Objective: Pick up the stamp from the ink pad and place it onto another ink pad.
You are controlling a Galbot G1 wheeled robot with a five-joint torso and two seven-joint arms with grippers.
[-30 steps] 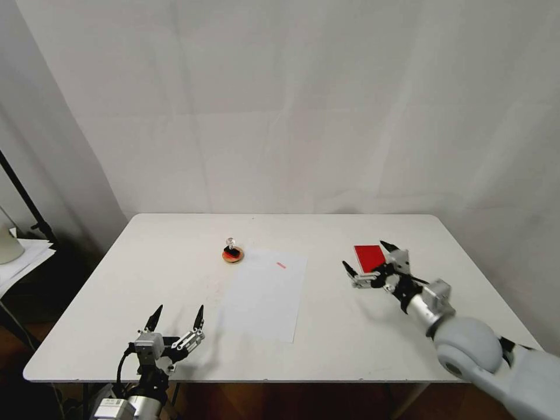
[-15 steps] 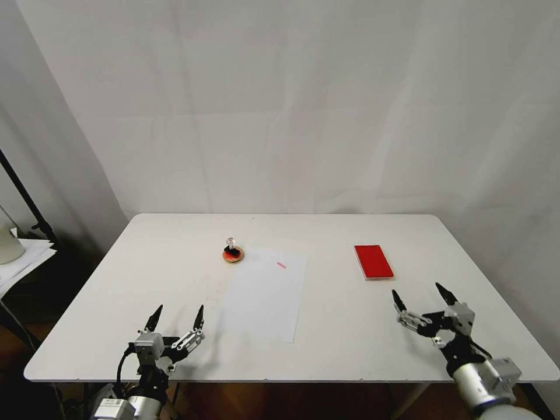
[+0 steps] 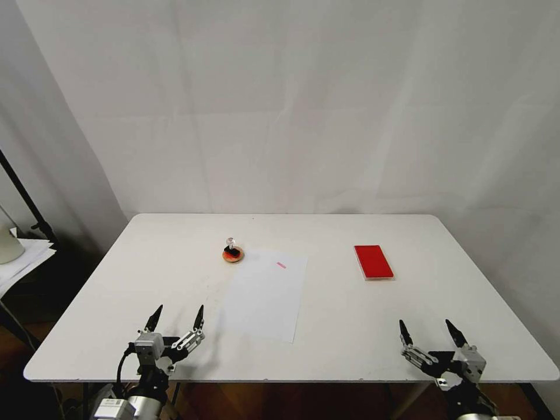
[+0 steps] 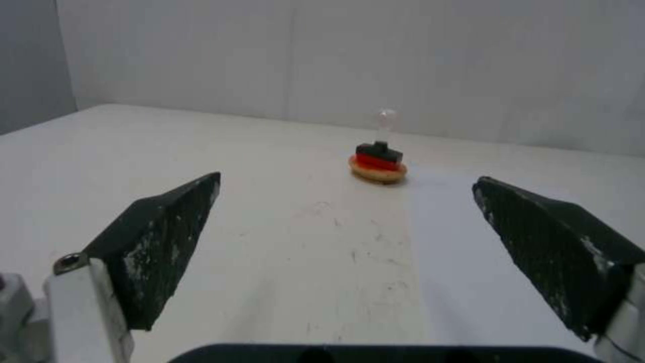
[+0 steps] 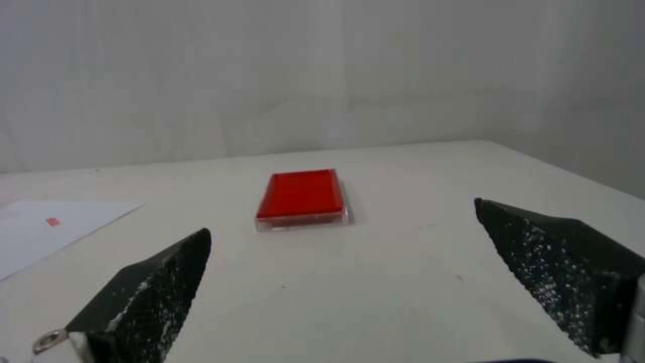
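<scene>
The stamp (image 3: 231, 247), a black block with a clear knob, stands upright on the small round ink pad (image 3: 233, 258) with a tan rim, left of the table's middle. In the left wrist view, the stamp (image 4: 380, 147) and round pad (image 4: 378, 172) lie well ahead of my open left gripper (image 4: 346, 179). The flat red rectangular ink pad (image 3: 373, 261) lies bare at the right. My left gripper (image 3: 179, 310) hangs open at the front left edge. Open and holding nothing, my right gripper (image 3: 425, 324) is at the front right edge, with the red pad (image 5: 302, 194) ahead of it.
A white sheet of paper (image 3: 265, 294) with a small pink mark (image 3: 281, 265) lies mid-table between the two pads. The white table (image 3: 350, 344) backs onto a white curtain. A dark stand and stacked papers sit off the left side.
My right arm has pulled back from the red rectangular pad to the front right edge, its gripper open throughout. The left gripper and the stamp have not moved.
</scene>
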